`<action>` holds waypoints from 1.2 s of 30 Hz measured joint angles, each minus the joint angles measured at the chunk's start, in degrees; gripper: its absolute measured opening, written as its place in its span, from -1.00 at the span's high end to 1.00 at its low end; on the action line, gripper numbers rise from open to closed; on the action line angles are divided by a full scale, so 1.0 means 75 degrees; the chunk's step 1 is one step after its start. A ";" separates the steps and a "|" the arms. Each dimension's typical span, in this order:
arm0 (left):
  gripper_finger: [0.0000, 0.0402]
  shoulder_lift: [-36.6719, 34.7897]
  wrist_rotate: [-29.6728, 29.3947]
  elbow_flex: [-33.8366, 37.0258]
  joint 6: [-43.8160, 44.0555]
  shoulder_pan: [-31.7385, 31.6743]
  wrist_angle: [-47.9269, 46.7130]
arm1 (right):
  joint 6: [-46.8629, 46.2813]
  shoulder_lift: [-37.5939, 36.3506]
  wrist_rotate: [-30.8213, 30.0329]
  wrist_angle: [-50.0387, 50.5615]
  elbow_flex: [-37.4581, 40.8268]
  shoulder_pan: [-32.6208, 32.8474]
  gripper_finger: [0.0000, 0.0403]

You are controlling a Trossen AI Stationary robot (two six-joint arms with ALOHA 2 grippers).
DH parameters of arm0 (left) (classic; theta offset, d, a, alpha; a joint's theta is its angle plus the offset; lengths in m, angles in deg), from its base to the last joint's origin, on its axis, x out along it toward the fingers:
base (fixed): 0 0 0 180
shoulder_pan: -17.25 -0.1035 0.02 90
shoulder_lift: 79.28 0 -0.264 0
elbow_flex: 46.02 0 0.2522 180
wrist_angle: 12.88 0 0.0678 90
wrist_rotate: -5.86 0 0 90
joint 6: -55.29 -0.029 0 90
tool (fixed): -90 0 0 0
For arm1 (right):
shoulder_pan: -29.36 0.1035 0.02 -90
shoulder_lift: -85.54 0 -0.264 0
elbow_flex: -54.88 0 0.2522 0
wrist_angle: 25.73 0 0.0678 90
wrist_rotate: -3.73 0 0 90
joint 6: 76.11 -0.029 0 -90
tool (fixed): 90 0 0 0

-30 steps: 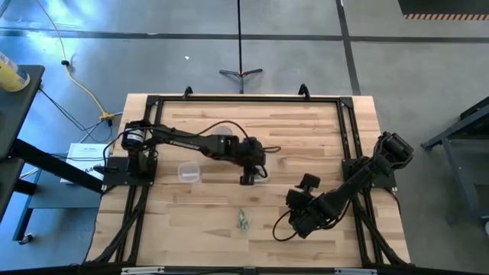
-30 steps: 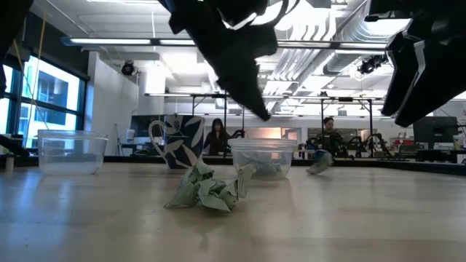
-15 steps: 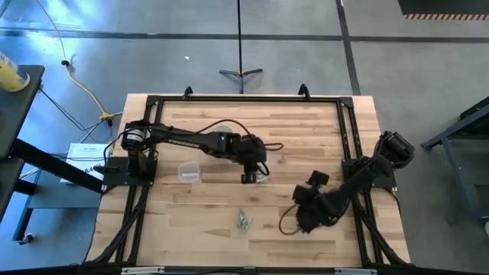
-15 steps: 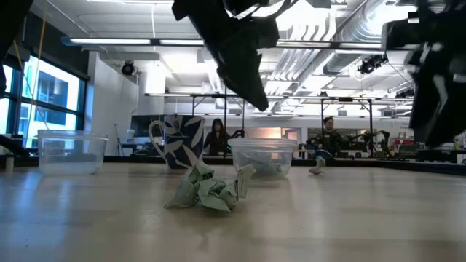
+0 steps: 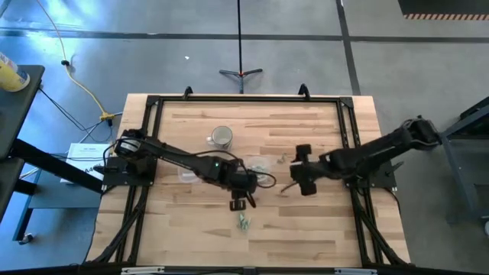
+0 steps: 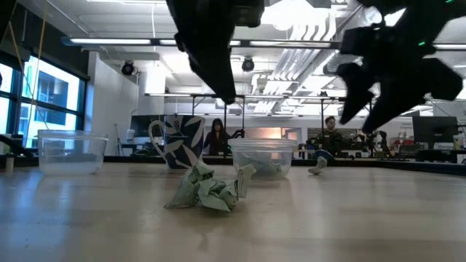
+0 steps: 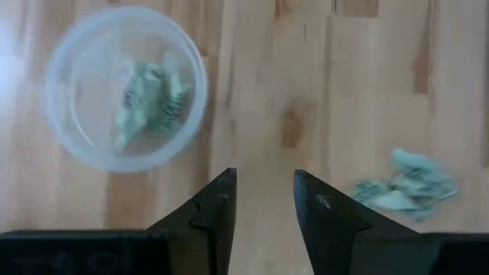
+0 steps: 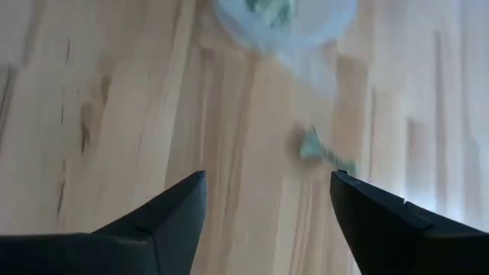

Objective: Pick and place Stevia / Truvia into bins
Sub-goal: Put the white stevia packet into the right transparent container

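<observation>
Several crumpled pale green sachets [image 6: 207, 191] lie in a pile [image 5: 244, 221] on the wood near the table's near edge. More of them sit inside the round tub [image 7: 126, 88], [image 6: 262, 159]. One lone sachet [image 8: 317, 149] lies on the table next to that tub, toward its right. The squarish tub [image 5: 189, 173] stands to the left. My left gripper [image 7: 263, 202] hovers open between the round tub and the pile [image 7: 405, 187]. My right gripper [image 8: 267, 198] is part open above the wood, short of the lone sachet.
A patterned mug [image 5: 220, 137] with a handle stands beyond the tubs, toward the far edge. A black frame [image 5: 244, 99] runs around the tabletop. Bare wood lies along the near edge on both sides of the pile.
My left gripper has left its place over the round tub and moved toward the near edge, ending close above the pile. My right arm has stretched out of its folded pose at the near right, and its gripper now hangs by the lone sachet.
</observation>
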 joint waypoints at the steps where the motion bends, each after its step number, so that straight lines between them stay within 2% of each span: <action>1: 0.15 0.0000 -0.0002 0.0000 0.0351 0.0007 -0.0017 | 0.0417 0.0038 0.0287 -0.0237 0.0024 -0.0275 -0.34; 7: 0.09 -0.0099 -0.0486 0.0000 0.1459 0.0105 -0.0100 | 0.2980 0.0821 0.0998 -0.0184 -0.0220 -0.1733 -0.40; 13: 0.09 -0.0093 -0.0571 0.0006 0.2057 0.0231 -0.0115 | 0.3458 0.1837 0.1238 -0.0056 -0.0656 -0.2915 -0.37; 22: 0.12 -0.0093 -0.0869 0.0006 0.2298 0.0229 -0.0113 | 0.4639 0.2709 0.1617 -0.0274 -0.1135 -0.3097 -0.29; 28: 0.12 -0.0093 -0.0887 0.0006 0.2294 0.0227 -0.0111 | 0.4632 0.3008 0.1918 -0.0242 -0.1287 -0.3076 -0.25; 32: 0.12 -0.0093 -0.0888 0.0006 0.2290 0.0227 -0.0146 | 0.4622 0.3089 0.2009 -0.0350 -0.1352 -0.3089 -0.11; 36: 0.12 -0.0093 -0.0898 0.0006 0.2284 0.0227 -0.0183 | 0.4610 0.3097 0.2183 -0.0299 -0.1344 -0.3305 0.11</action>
